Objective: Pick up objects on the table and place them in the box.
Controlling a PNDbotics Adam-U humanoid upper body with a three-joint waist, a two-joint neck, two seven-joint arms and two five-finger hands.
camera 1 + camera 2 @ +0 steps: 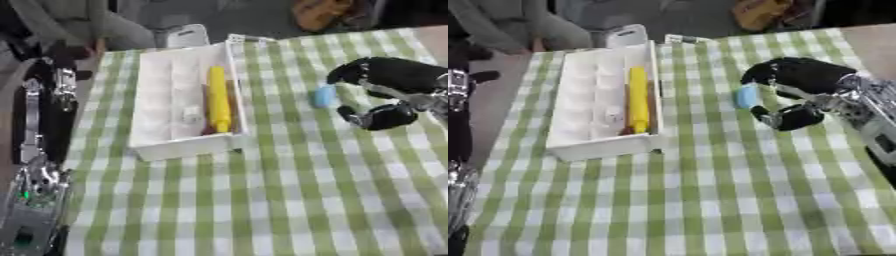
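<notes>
A small light-blue object (325,96) lies on the green-and-white checked cloth, right of the white box (166,145). My right hand (807,75) comes in from the right. Its fingers (350,72) arch just above the blue object and its thumb (372,117) sits just below it, apart from each other, the hand open. The box holds a long yellow object (218,100), a small white piece (190,114) and something reddish at the yellow object's near end. My left arm (35,125) stands off the table's left edge; its hand is unclear.
The checked table (262,200) runs wide toward me below the box. The box stands askew at the table's far left. A white thing (184,36) and an orange thing (319,12) sit past the far edge, the orange one well to the right of a person's grey sleeve.
</notes>
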